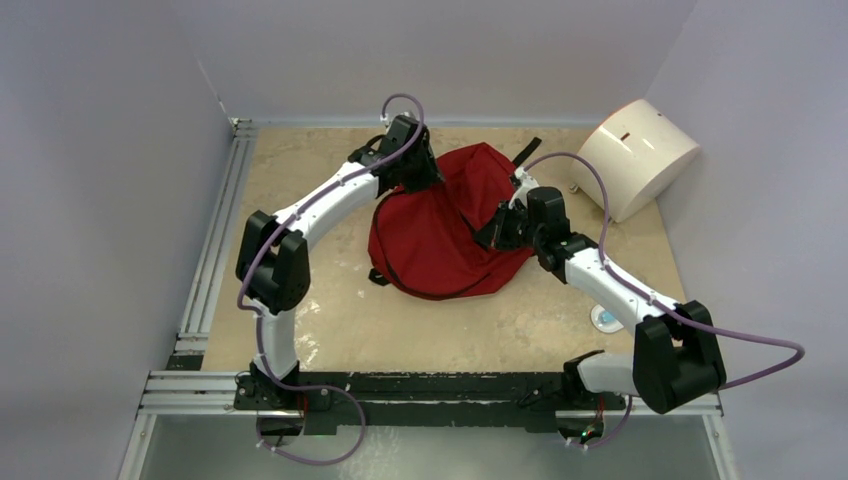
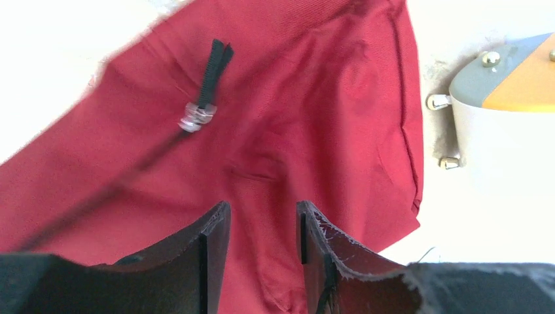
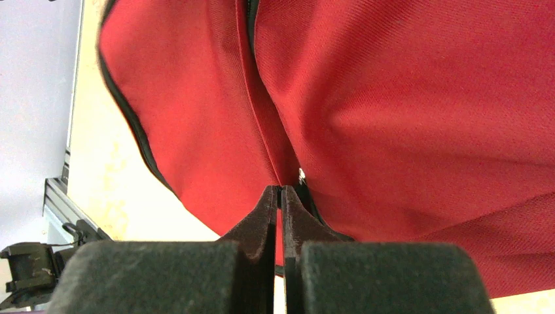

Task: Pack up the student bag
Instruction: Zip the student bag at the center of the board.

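Black right claw (image 3: 280, 190) pinching red twill student bag (image 3: 406, 98) at seam | left claw (image 2: 263, 208) apart

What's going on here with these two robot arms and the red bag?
Two arms are working on the soft dark-red fabric backpack, which lies on the beige table. The right gripper is shut, pinching the bag's fabric along a seam on its near-right side. The left gripper is open over the bag's far-left part, near a black zipper pull, and grips nothing. A white rounded box sits apart in the far right corner.
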`<state>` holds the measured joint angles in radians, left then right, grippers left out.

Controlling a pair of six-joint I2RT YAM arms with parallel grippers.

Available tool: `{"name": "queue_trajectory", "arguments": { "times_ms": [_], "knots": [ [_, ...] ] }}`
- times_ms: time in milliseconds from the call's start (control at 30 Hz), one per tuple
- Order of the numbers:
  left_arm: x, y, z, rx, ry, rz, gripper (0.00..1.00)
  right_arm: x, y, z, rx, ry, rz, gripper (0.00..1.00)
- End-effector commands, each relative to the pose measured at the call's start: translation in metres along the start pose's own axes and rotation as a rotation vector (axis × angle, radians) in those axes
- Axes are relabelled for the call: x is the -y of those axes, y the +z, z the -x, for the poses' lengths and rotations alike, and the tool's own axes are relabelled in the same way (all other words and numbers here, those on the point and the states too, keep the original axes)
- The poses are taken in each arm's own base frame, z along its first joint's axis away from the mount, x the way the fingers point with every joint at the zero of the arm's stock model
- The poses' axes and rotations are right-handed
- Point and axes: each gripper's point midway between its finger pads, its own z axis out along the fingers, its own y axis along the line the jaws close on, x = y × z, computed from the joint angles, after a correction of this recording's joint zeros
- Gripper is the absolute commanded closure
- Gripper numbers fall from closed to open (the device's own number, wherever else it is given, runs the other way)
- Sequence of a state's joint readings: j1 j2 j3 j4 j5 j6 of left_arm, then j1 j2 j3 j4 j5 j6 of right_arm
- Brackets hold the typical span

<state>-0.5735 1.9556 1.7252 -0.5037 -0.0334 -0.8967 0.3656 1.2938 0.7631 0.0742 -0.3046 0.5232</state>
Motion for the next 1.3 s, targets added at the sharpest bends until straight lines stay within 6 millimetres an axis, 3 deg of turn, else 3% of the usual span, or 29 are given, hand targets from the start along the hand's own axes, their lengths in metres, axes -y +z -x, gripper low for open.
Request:
{"name": "queue_trajectory", "arguments": {
  "times_ms": [0, 167, 567, 667, 967, 1267],
  "knots": [
    [0.04, -0.039, 0.034, 0.136, 0.065, -0.075, 0.59, -0.009, -0.003, 0.013, 0.054, -0.018, 0.024, 1.0],
    [0.045, -0.042, 0.032, 0.132, 0.092, -0.086, 0.59, -0.008, -0.003, 0.012, 0.049, -0.018, 0.023, 1.0],
    [0.031, -0.025, -0.018, -0.02, 0.031, -0.085, 0.59, -0.008, -0.002, 0.013, 0.049, -0.018, 0.023, 1.0],
    [0.036, -0.021, -0.028, -0.063, 0.027, -0.112, 0.59, -0.008, -0.002, 0.012, 0.049, -0.018, 0.023, 1.0],
    [0.038, -0.007, -0.04, -0.104, 0.016, -0.126, 0.6, -0.007, -0.003, 0.011, 0.049, -0.015, 0.022, 1.0],
    [0.024, -0.002, -0.051, -0.128, 0.011, -0.089, 0.6, -0.008, -0.005, 0.013, 0.059, -0.014, 0.019, 1.0]
  ]
}}
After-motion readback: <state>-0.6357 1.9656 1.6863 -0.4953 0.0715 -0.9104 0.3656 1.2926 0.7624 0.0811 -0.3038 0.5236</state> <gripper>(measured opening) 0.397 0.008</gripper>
